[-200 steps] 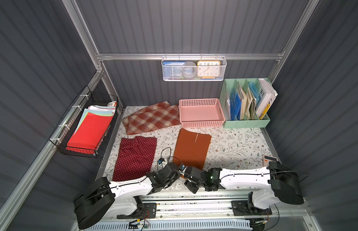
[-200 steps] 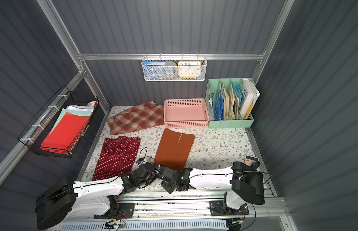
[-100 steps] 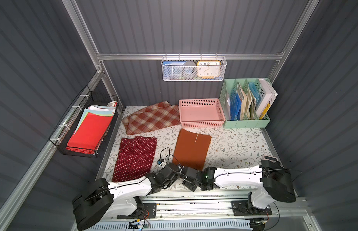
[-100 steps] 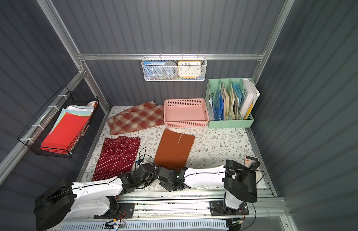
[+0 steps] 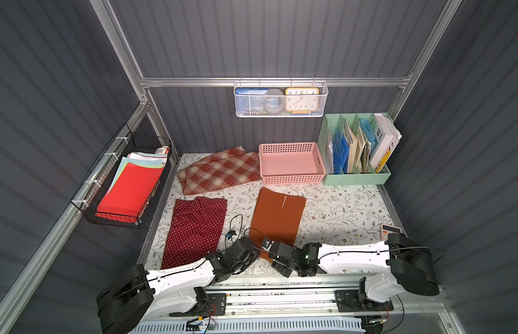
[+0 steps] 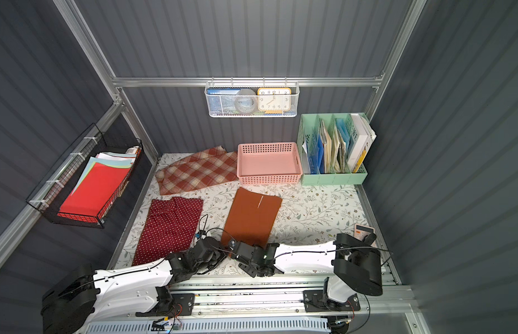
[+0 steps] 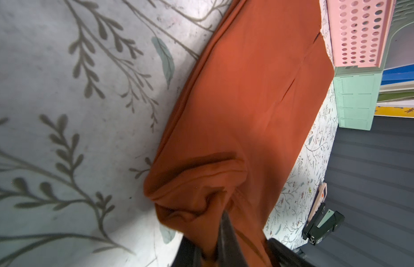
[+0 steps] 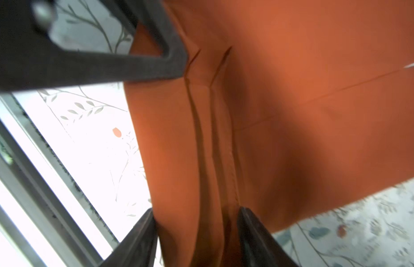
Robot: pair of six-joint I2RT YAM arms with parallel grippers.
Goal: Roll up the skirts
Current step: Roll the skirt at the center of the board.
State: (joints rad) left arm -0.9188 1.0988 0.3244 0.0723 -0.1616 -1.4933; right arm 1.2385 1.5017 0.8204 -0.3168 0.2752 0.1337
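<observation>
The rust-orange skirt (image 5: 278, 219) is lying flat mid-table, its far end just short of the pink basket (image 5: 291, 179) and its near hem bunching where I am pinching it. My left claw (image 7: 224, 222) is clamping that hem's corner and lifting it, I judge, to begin the first turn of the roll. My right claw (image 8: 196, 215) is standing with its jaws apart, straddling the same hem without squeezing, probably to take the other side so the roll goes evenly. I am counting three skirts, none rolled yet: this one, the polka-dot skirt (image 5: 194, 231) beside it and the plaid skirt (image 5: 220, 170) behind; three baskets; two claws
</observation>
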